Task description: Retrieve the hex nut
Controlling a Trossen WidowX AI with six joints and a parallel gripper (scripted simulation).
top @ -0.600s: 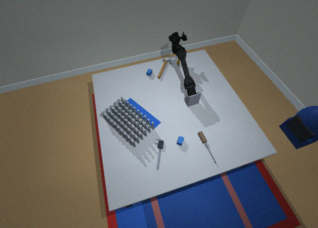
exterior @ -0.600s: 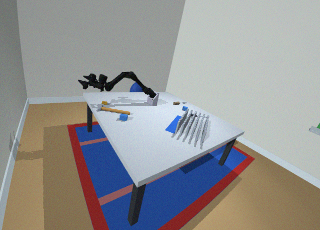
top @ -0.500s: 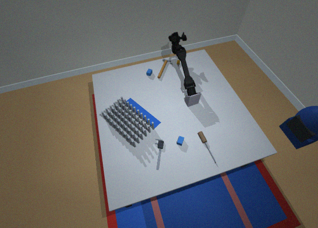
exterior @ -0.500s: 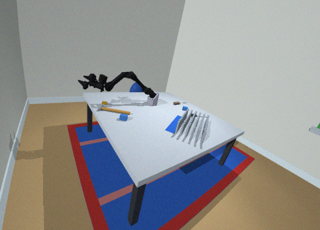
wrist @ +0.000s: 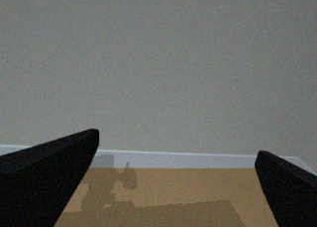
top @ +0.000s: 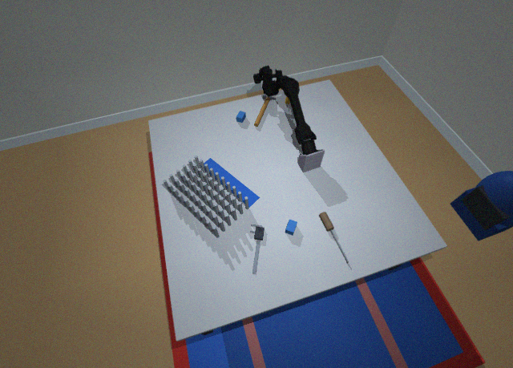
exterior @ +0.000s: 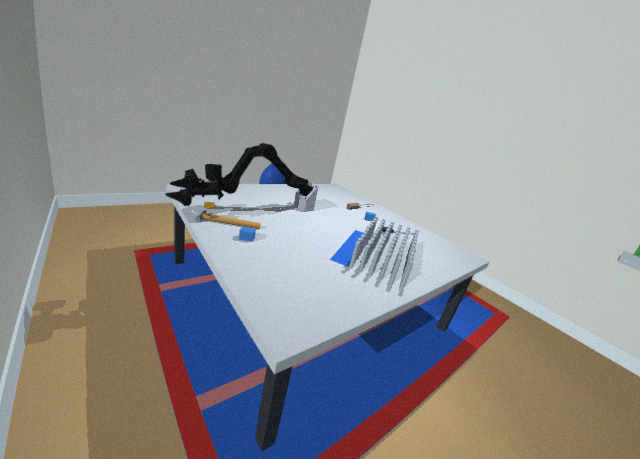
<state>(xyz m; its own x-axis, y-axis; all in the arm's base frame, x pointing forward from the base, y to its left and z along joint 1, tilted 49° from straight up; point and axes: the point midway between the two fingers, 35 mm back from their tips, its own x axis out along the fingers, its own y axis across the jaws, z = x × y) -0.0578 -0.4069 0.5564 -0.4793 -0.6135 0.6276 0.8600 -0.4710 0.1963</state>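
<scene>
My gripper (exterior: 170,188) (wrist: 176,147) is open and empty, held above the table's far edge near the hammer. The hammer (top: 261,113) (exterior: 232,220) with its orange handle lies on the table below it. The standing metal spacers (top: 247,202) (exterior: 356,251) form a dense block of upright rows. The blue taped strip (top: 232,179) (exterior: 343,250) lies along one side of them. The hex nut cannot be made out in any view. A screwdriver (top: 326,221) (exterior: 353,205) and a caliper-like tool (top: 259,232) lie on the table outside the spacers.
One blue cube (top: 240,116) (exterior: 247,234) sits near the hammer. Another blue cube (top: 291,227) (exterior: 370,216) sits between the caliper-like tool and the screwdriver. A small yellow object (top: 287,100) (exterior: 208,205) lies near the arm. The arm's base block (top: 311,161) (exterior: 306,201) stands on the table.
</scene>
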